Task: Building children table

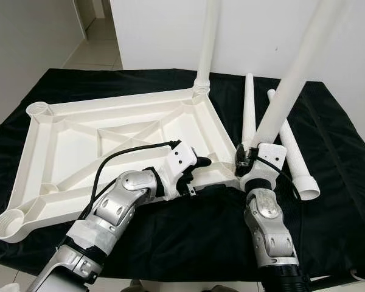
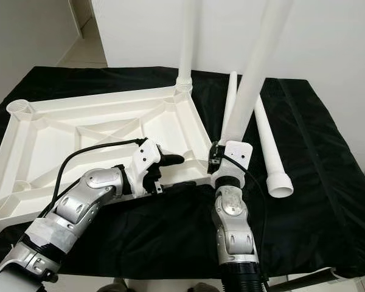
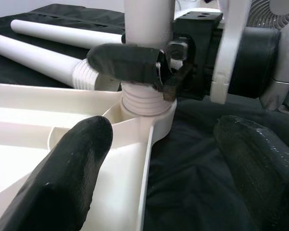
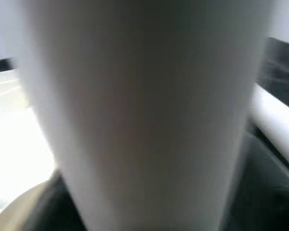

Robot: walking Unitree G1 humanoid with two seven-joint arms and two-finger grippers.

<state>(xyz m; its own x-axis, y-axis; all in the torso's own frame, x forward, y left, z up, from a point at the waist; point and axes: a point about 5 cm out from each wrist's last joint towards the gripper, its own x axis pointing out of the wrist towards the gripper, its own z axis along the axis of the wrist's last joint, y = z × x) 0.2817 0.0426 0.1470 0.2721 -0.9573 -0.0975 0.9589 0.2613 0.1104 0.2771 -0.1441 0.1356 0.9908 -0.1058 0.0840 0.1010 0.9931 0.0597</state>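
The white plastic tabletop (image 1: 109, 131) lies upside down on a black cloth. One white leg (image 1: 208, 42) stands screwed into its far right corner. My right gripper (image 1: 243, 159) is shut on a second leg (image 1: 298, 73), which leans to the right with its threaded end in the near right corner socket (image 3: 144, 103). That leg (image 4: 144, 115) looms close in the right wrist view. My left gripper (image 1: 198, 173) is open at the tabletop's near rim, just left of that corner, one finger (image 3: 62, 178) over the tabletop and the other over the cloth.
Two loose legs (image 1: 249, 109) (image 1: 292, 152) lie on the cloth right of the tabletop. Empty sockets sit at the far left corner (image 1: 39, 109) and near left corner (image 1: 9, 224). A white wall stands behind; tiled floor shows at far left.
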